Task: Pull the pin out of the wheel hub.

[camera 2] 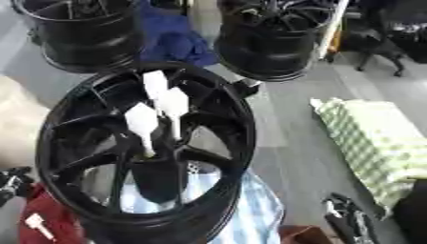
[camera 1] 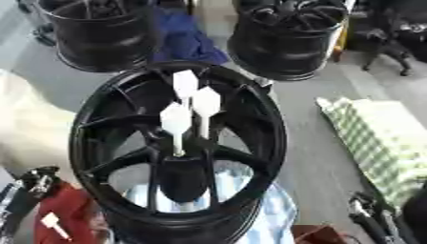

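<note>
Resting low at the frame's two bottom corners, my hands are both clear of the work: my left hand [camera 1: 33,183] at lower left, above something red [camera 1: 63,209] that carries a small white piece, and my right hand [camera 1: 367,217] at lower right; whether the fingers of either are spread or curled I cannot tell. Centre frame, the black wheel hub [camera 1: 179,152] stands on a blue-and-white striped cloth [camera 1: 271,214]. Three white pins [camera 1: 177,126] rise from its middle, flat heads up, slim stems seated between the spokes. Judged light, stiff and smooth, a pin is best pinched at its broad head and drawn straight along the stem; the heavy hub should stay put. A pale checked pad [camera 1: 375,138] lies at right. Two further black wheels [camera 1: 288,40] sit along the top edge.
</note>
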`<move>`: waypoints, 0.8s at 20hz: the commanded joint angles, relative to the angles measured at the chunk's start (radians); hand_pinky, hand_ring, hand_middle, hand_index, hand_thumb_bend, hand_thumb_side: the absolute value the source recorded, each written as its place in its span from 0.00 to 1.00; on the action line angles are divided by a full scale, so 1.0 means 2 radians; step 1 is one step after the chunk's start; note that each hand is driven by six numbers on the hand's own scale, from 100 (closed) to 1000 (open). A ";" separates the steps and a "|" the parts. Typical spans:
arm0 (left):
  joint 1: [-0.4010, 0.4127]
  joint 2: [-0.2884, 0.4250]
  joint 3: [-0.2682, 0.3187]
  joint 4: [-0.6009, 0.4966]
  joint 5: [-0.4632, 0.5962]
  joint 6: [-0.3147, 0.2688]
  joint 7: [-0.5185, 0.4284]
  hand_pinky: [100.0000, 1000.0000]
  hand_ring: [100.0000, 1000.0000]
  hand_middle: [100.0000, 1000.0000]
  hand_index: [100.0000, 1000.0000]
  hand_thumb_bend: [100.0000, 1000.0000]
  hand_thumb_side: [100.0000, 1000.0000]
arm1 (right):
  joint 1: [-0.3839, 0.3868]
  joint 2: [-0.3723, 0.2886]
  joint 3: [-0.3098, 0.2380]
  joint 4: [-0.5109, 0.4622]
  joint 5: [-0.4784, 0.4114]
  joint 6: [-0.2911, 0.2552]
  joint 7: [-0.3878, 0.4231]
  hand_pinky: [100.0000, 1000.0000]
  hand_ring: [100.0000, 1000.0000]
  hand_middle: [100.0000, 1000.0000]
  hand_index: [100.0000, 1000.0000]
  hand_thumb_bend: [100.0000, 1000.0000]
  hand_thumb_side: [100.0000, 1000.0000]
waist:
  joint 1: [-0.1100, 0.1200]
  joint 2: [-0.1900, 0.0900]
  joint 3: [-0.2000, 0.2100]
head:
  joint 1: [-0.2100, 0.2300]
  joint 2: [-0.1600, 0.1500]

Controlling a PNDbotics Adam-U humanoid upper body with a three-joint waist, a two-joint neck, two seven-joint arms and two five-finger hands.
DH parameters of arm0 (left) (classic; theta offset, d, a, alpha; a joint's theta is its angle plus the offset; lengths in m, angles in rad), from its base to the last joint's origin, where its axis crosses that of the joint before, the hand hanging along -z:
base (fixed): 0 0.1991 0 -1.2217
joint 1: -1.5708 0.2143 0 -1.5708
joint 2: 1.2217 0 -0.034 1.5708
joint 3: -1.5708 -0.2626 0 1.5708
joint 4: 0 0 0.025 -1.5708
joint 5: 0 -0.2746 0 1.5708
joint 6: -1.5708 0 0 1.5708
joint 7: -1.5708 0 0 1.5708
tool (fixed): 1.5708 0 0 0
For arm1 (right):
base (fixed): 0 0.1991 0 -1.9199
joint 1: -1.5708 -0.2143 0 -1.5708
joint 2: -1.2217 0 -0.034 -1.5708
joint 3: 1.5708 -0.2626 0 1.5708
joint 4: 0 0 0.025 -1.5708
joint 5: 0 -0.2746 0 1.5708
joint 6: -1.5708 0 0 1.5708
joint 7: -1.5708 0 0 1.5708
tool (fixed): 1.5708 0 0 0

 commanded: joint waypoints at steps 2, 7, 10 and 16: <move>-0.006 0.012 0.001 -0.009 -0.001 -0.001 -0.002 0.58 0.54 0.51 0.74 0.00 0.58 | -0.005 -0.012 -0.003 -0.003 0.003 0.005 -0.001 0.56 0.51 0.51 0.79 0.00 0.53 | 0.001 -0.004 0.000 | 0.001 -0.001; -0.007 0.012 0.000 -0.008 -0.004 0.000 -0.001 0.58 0.54 0.51 0.74 0.00 0.57 | -0.006 -0.012 -0.003 -0.002 0.007 0.010 0.000 0.56 0.51 0.51 0.78 0.00 0.53 | 0.001 -0.005 0.000 | 0.001 -0.001; -0.007 0.012 0.000 -0.008 -0.004 0.001 -0.001 0.58 0.55 0.51 0.74 0.00 0.57 | -0.005 -0.012 -0.003 -0.002 0.008 0.011 0.001 0.57 0.51 0.51 0.78 0.00 0.52 | 0.000 -0.004 0.002 | 0.001 -0.001; -0.007 0.010 -0.001 -0.009 -0.002 0.003 -0.003 0.58 0.55 0.51 0.74 0.00 0.57 | 0.000 -0.018 -0.001 -0.006 -0.012 0.003 -0.002 0.56 0.52 0.51 0.78 0.00 0.49 | -0.001 -0.004 0.004 | 0.005 -0.001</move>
